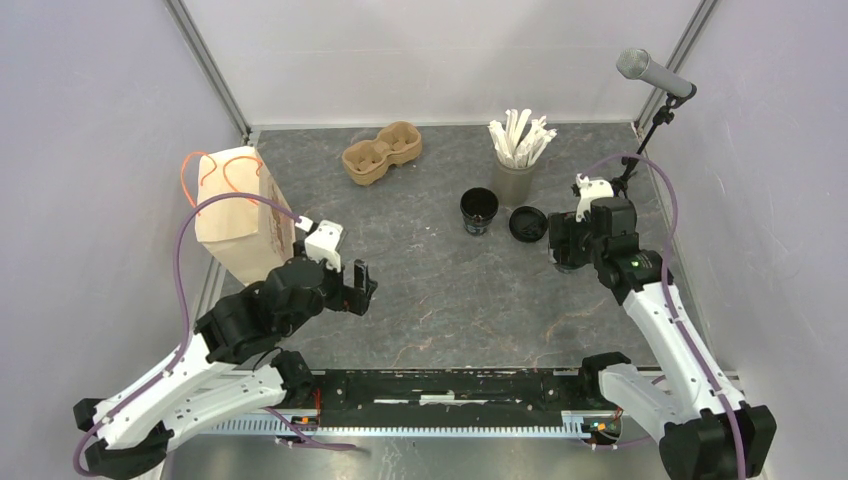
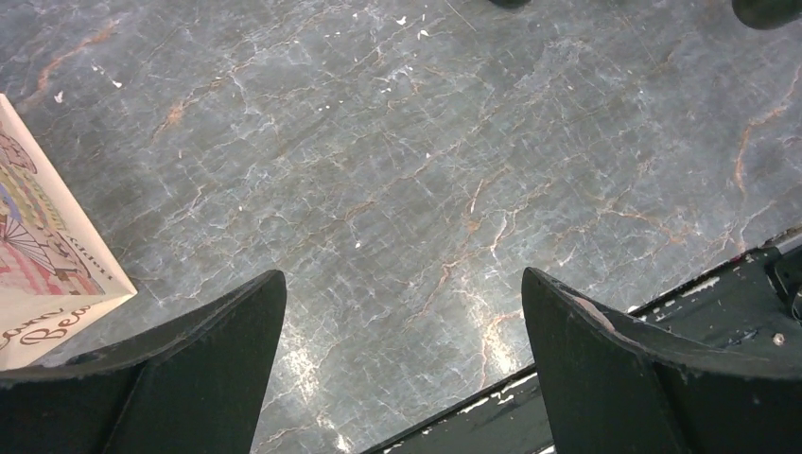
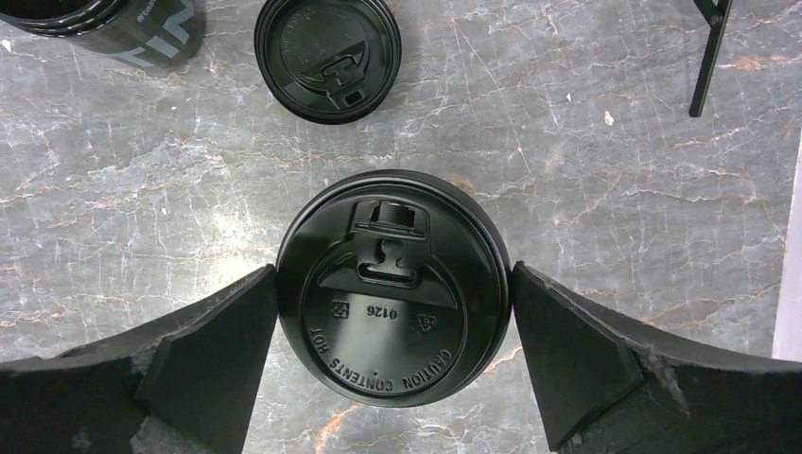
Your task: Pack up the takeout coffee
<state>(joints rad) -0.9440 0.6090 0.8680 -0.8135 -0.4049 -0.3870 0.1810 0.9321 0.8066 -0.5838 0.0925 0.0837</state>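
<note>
Black lidded takeout coffee stands on the tabletop between the spread jaws of the right tool; left tool hangs open too.

We saw the coffee from straight above: a cup standing upright on the tabletop, its body hidden under a round black plastic lid. The lid was on, with raised lettering and a sip tab. It stood between the spread fingers of the right gripper, the tips right at its rim.
</note>
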